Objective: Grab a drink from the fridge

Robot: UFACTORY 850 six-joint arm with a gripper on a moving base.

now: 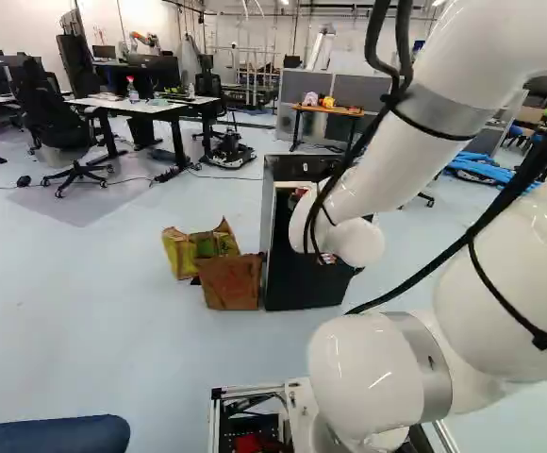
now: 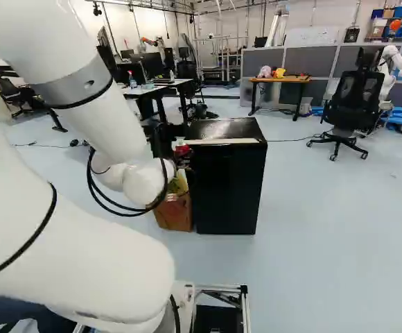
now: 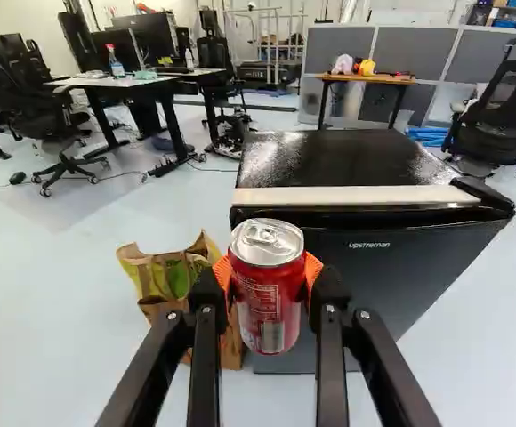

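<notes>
Drink: you're holding the red can upright, outside the fridge and in front of it.
Jaws: they're pinching the can, orange pads pressing from both sides.
Fridge: it's standing near the centre of the left base view; you aren't getting a clear enough look to call the door fully closed.
Neighbour: a brown paper bag is sitting beside the fridge, left of centre in that view.
Done: you're looking at a finished grab, by my reckoning.
Left: probably just keeping that hold steady while you're clearing the fridge.
</notes>
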